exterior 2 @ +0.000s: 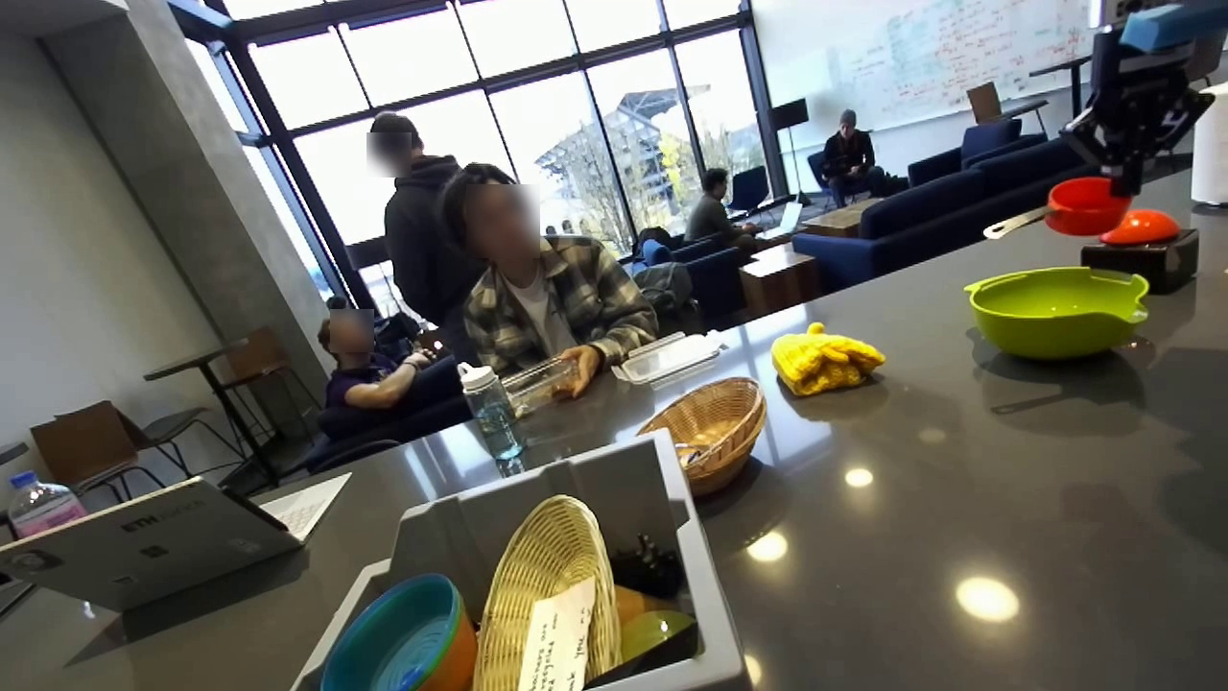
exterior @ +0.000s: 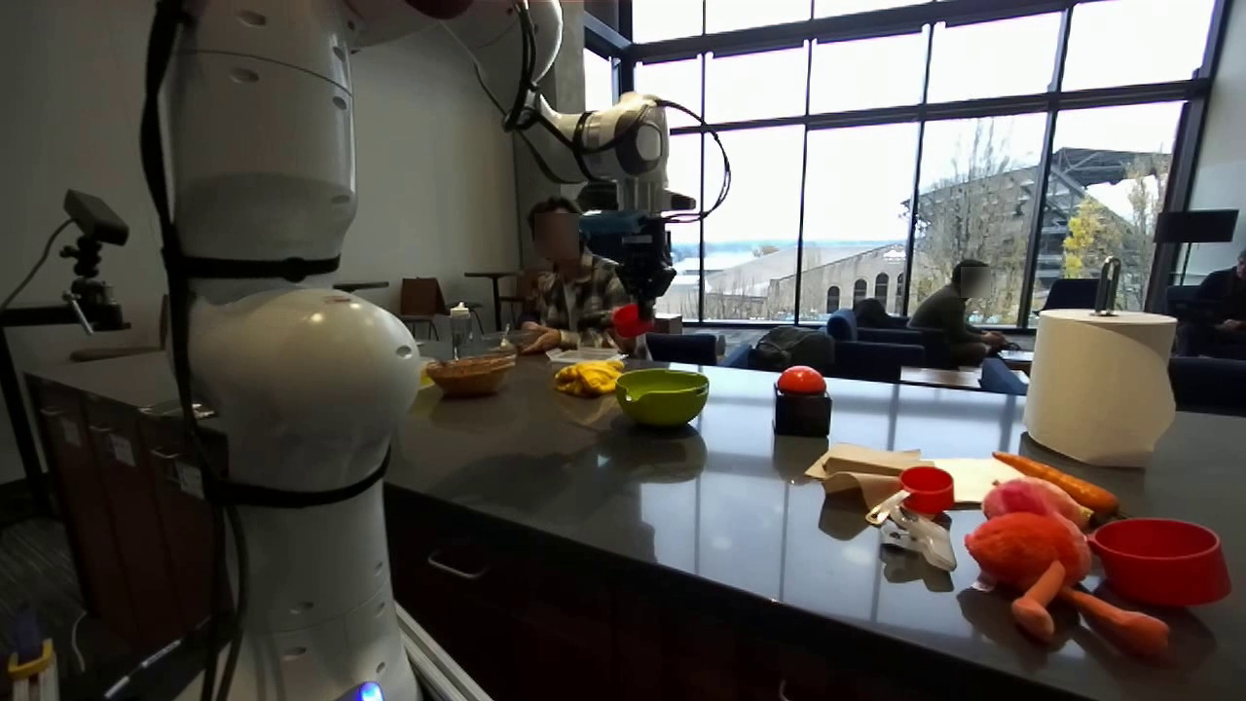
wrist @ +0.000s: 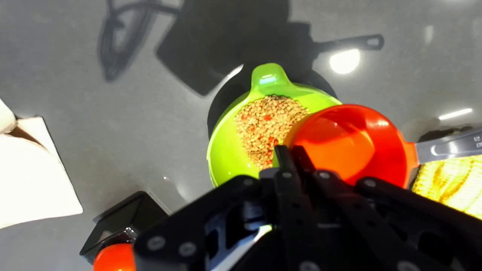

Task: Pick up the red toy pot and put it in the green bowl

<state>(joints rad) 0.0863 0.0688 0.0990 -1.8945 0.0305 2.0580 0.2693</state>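
The red toy pot is a red cup with a grey handle (wrist: pixel 391 150); it also shows in both exterior views (exterior: pixel 628 321) (exterior 2: pixel 1079 206). My gripper (wrist: pixel 290 154) is shut on the pot's wall, with its fingertips pinching the rim side; it also shows in the exterior views (exterior: pixel 644 304) (exterior 2: pixel 1125 184). The pot's inside looks empty in the wrist view. The lime-green bowl (wrist: pixel 226 162) stands on the counter, seen in both exterior views (exterior: pixel 662 399) (exterior 2: pixel 1055 328). It holds small tan and red grains. The pot hangs above the bowl, apart from it, overlapping its right side in the wrist view.
A red-topped black box (exterior: pixel 802 414) stands near the bowl. A yellow cloth (exterior 2: pixel 827 363) and a wicker basket (exterior 2: pixel 724 432) lie beyond. A paper roll (exterior: pixel 1100 389), a smaller red cup (exterior: pixel 928 490), a plush toy (exterior: pixel 1030 550) and a larger red cup (exterior: pixel 1163 565) are also there.
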